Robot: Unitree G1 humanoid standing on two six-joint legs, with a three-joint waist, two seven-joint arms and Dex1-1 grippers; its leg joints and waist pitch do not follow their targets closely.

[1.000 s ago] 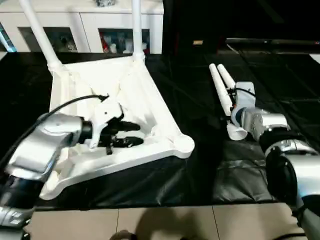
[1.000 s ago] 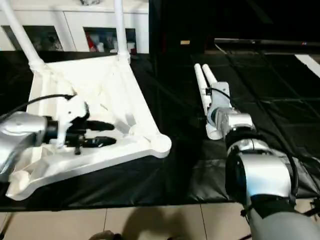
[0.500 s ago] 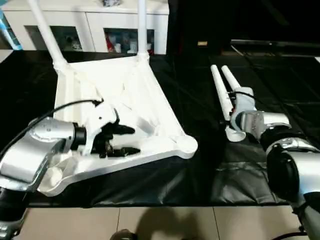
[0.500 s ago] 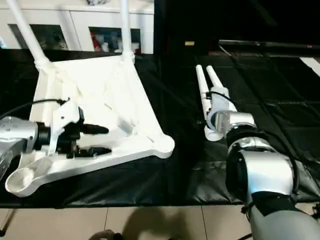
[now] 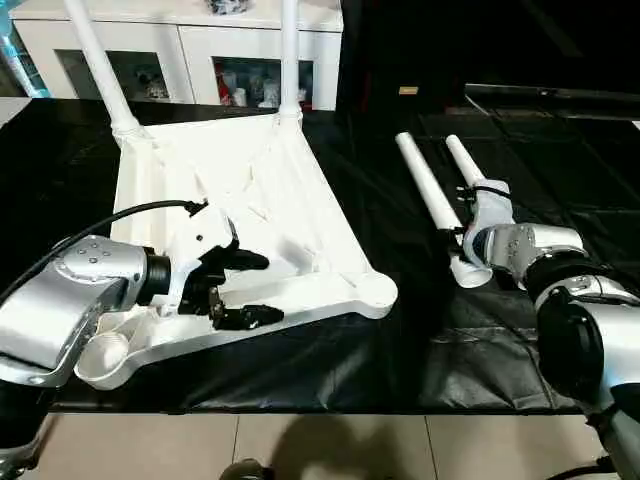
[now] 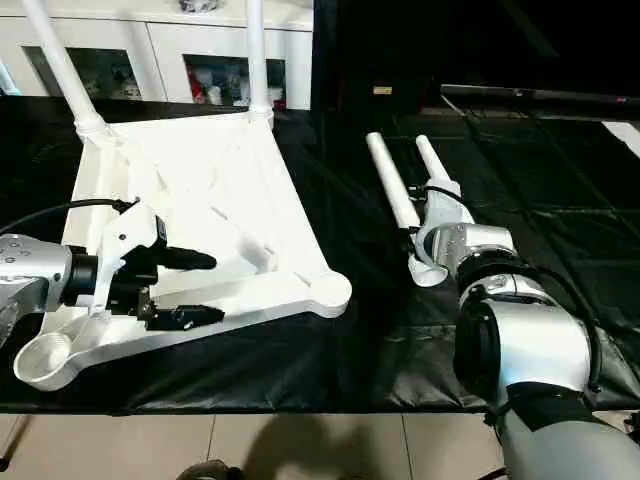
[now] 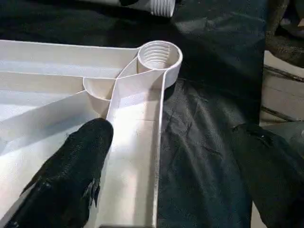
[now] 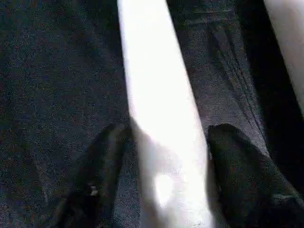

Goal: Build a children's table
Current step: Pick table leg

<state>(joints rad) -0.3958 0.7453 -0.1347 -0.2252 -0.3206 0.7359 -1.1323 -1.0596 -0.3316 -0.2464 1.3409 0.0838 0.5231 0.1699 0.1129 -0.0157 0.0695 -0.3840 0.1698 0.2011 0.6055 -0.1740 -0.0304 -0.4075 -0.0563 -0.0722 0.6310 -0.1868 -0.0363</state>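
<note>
Assembly is about half done: table top lies inverted at 10 o'clock, two legs fitted. Two loose legs at 2 o'clock. Left gripper jaws apart astride its rim; right gripper jaws clasp one leg

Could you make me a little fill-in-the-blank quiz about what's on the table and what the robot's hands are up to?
1. The white table top lies upside down with ___ legs already standing in its far corner sockets.
2. The loose legs lying on the black cloth number ___.
3. The right hand has its fingers on either side of a loose ___.
4. The left hand straddles the table top's near ___.

Missing words: two; two; leg; rim
</note>
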